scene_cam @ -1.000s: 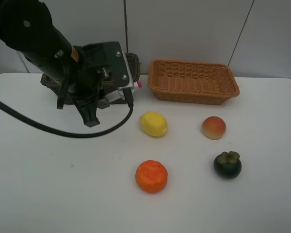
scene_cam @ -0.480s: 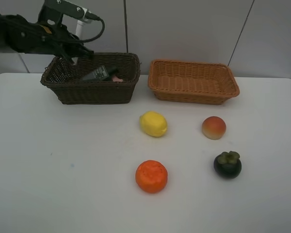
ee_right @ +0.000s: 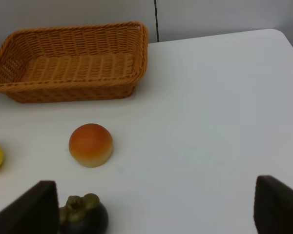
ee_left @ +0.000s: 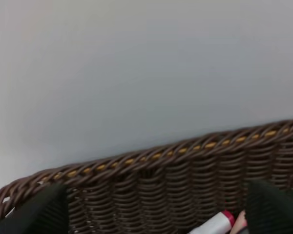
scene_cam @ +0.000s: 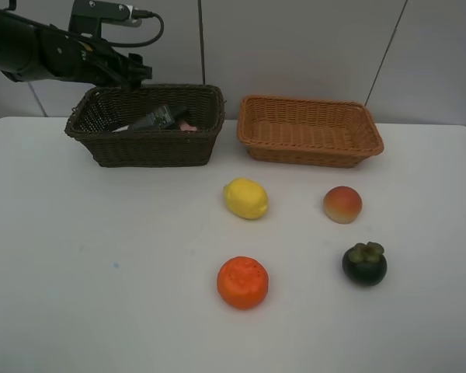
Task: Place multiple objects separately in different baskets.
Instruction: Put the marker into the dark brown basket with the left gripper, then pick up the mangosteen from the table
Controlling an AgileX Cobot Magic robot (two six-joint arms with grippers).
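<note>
The left gripper (ee_left: pixel 155 209) hangs above the dark brown basket (scene_cam: pixel 144 146), jaws spread and empty. Inside that basket lie a dark grey bottle (scene_cam: pixel 154 118) and a white pink-tipped marker (ee_left: pixel 216 224). Just beside it stands the orange-tan basket (scene_cam: pixel 311 154). In front of it, on the bench (scene_cam: pixel 78 272), sit the lemon (scene_cam: pixel 245 198), orange (scene_cam: pixel 242 282), peach (scene_cam: pixel 342 204) and mangosteen (scene_cam: pixel 364 264). The right gripper (ee_right: pixel 154 209) has its jaws spread, holding nothing.

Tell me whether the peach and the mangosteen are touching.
Apart. The exterior high view shows bare table between the peach and the mangosteen; the right wrist view shows the same gap.
</note>
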